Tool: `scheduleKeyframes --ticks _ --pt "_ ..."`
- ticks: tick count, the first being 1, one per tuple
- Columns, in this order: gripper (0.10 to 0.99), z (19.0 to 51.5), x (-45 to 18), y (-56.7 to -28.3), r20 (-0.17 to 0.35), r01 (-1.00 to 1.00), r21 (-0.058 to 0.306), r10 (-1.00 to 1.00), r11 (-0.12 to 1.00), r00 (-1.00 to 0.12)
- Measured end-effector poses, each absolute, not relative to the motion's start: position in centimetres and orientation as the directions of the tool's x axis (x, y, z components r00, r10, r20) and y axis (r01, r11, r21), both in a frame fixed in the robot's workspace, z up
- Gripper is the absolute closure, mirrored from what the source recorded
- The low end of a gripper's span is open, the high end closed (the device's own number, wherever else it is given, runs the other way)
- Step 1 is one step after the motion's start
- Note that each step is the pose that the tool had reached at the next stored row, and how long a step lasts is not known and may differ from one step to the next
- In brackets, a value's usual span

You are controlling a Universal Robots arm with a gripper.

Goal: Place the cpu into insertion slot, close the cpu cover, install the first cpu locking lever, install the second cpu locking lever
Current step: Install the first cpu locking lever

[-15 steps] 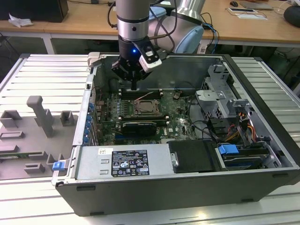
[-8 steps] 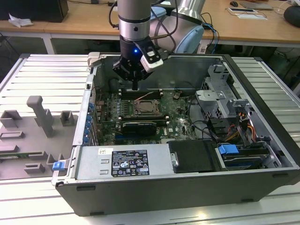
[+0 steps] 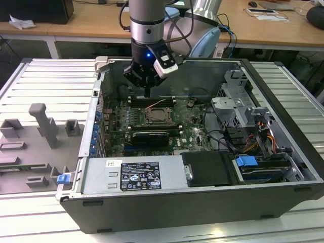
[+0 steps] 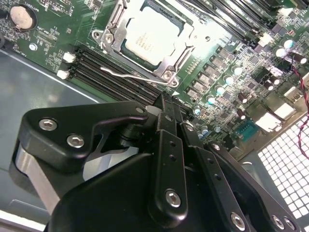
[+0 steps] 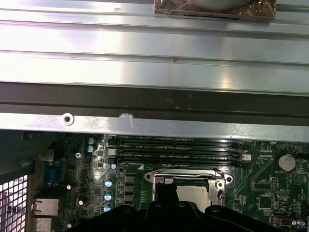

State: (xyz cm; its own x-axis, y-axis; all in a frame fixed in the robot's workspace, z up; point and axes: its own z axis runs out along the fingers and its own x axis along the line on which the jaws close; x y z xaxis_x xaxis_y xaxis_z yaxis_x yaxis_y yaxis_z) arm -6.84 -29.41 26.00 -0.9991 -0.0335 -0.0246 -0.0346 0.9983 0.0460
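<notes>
The cpu (image 4: 152,36), pale silver on top, lies in the insertion slot (image 3: 161,118) on the green board. The cpu cover (image 4: 169,64), a thin metal frame, lies flat around it. A wire locking lever (image 4: 130,75) angles away from the socket's edge over the black memory slots (image 4: 108,72); it is not latched. My gripper (image 4: 166,104) is shut with nothing in it. It hangs a little above the board, over the memory slots just behind the socket (image 5: 190,186). In the exterior view the gripper (image 3: 147,93) points straight down.
The open case's walls surround the board. A metal power supply box (image 3: 134,174) lies at the front, a drive cage (image 3: 238,106) and cables (image 3: 266,136) at the exterior view's right. A grey fixture tray (image 3: 35,142) sits outside at the exterior view's left.
</notes>
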Motion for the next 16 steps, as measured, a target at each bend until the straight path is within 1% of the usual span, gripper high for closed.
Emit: scheduleKeyframes --ticks 12,13,16 --pt "0.980 25.96 -6.57 -29.41 -0.025 -0.035 0.046 -0.034 0.998 -0.999" --pt "0.980 25.94 -6.56 -29.41 -0.025 -0.035 0.050 -0.034 0.998 -0.999" --pt "0.980 25.88 -6.58 -29.46 -0.026 -0.035 0.088 -0.032 0.996 -0.999"
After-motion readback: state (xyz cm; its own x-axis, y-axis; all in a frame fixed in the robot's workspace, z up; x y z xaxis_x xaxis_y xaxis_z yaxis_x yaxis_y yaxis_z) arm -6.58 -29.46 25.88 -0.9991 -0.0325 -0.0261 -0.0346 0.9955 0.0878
